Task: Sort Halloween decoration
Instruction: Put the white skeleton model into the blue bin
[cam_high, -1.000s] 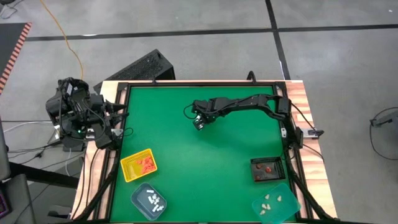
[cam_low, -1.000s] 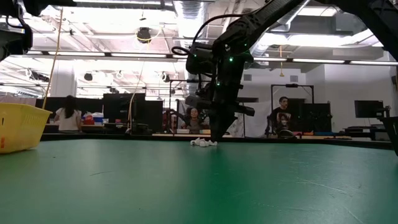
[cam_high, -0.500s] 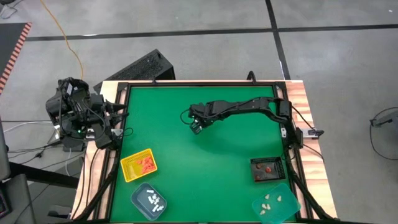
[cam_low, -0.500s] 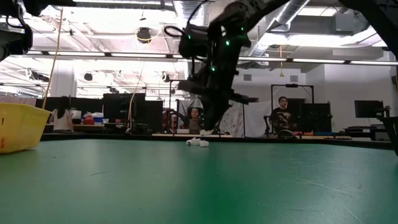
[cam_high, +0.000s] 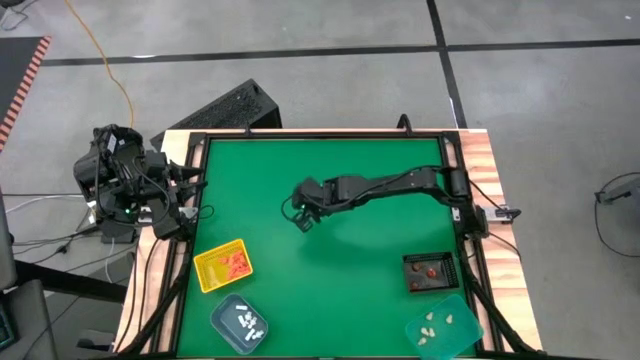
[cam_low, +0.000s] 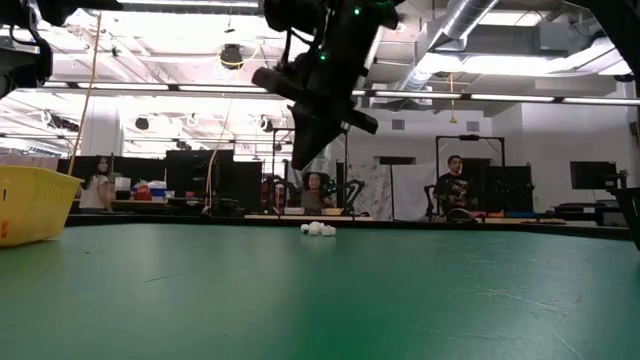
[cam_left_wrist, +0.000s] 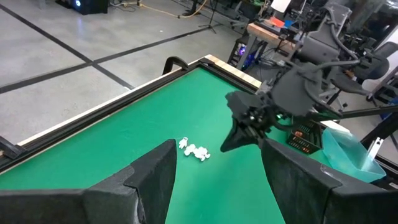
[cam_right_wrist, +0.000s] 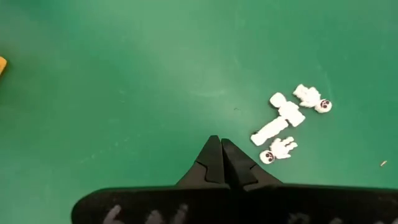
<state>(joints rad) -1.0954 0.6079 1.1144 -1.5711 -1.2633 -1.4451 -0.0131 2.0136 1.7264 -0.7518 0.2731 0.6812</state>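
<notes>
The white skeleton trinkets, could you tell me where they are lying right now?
In the right wrist view, the white skeleton trinkets lie loose on the green mat, just beyond the shut right pincer.

Right gripper (cam_high: 301, 222) fingers pressed together, left arm parked aside

A grey concrete floor (cam_high: 300, 60) crossed by dark lines surrounds the counter (cam_high: 330, 250), whose green top has pale wood edges. Beyond its far side lies an open workshop: long ceiling lights (cam_low: 150, 92), dark monitors (cam_low: 590, 175), and seated people (cam_low: 455, 190).
</notes>
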